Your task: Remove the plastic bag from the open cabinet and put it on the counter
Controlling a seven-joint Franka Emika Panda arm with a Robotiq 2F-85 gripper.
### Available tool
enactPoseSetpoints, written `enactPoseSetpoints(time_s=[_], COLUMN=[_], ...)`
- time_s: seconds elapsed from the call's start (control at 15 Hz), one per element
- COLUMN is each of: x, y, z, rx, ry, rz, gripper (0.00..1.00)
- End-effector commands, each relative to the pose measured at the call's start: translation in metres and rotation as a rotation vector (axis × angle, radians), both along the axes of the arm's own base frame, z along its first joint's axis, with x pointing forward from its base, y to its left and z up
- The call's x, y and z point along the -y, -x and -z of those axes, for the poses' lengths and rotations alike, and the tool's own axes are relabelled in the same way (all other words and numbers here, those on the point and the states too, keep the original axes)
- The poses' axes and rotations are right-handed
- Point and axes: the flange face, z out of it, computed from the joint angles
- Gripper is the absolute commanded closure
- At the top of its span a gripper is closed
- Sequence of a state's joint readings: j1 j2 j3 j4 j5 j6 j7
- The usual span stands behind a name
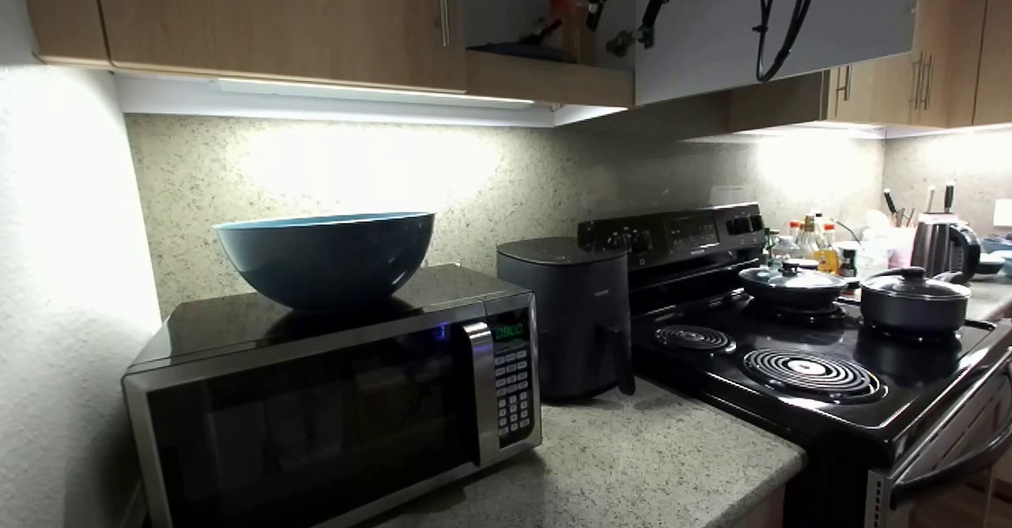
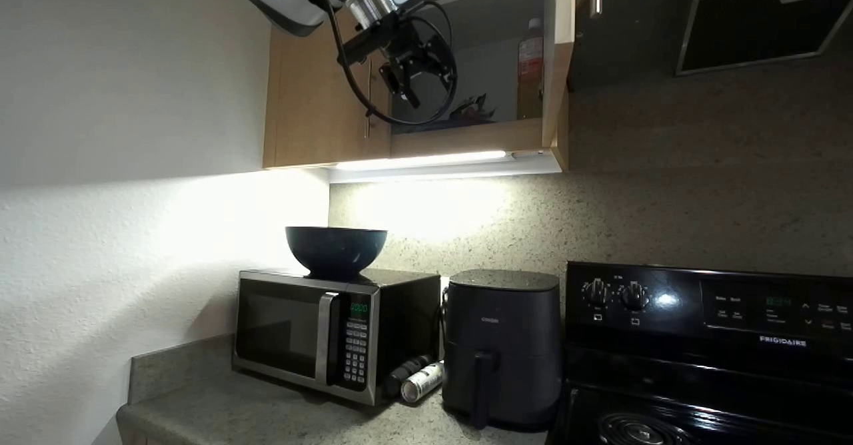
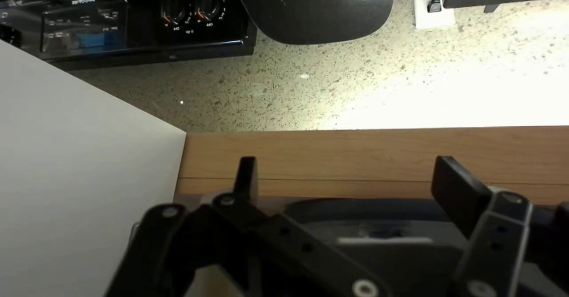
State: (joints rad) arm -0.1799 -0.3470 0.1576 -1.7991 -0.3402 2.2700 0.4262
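Strip light (image 2: 423, 160) glares, bleaching backsplash (image 1: 356, 164) below in both exterior views; cabinet (image 2: 493, 72) is dim inside. In wrist view, end effector (image 3: 344, 168) is near-black, slightly blurred.

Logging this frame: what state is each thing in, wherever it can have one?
Tool: open, empty
White-backed cabinet door: open
Crinkled dark item: in the open cabinet, ungripped; possibly the bag
Microwave: shut, display lit
Cabinet door above the microwave: shut
Bowl: upright, contents hidden
Under-cabinet light: on
Air fryer: shut
Stove display: lit
Frying pan: lidded
Pot: lidded
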Motion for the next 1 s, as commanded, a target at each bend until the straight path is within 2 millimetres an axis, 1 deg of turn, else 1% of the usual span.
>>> enactPoseSetpoints(time_s=[0.0,0.13,0.27,0.47,0.53,0.6,0.67,0.8,0.93], x=[0.001,0.003,0.001,-0.001,0.002,0.005,0.001,0.005,0.006], y=[-0.012,-0.021,-0.035,-0.051,-0.057,-0.060,-0.049,-0.058,-0.061], z=[-0.013,-0.029,-0.047,-0.068,-0.073,-0.075,-0.066,-0.070,-0.071], rx=[0.049,0.093,0.113,0.136,0.134,0.132,0.142,0.143,0.145], ry=[0.012,0.002,-0.021,-0.014,-0.005,0.000,-0.022,-0.026,-0.027], rz=[-0.005,-0.022,-0.037,-0.063,-0.054,-0.031,-0.039,-0.032,-0.030], gripper=[0.00,0.00,0.00,0.00,0.00,0.00,0.00,0.00,0.00])
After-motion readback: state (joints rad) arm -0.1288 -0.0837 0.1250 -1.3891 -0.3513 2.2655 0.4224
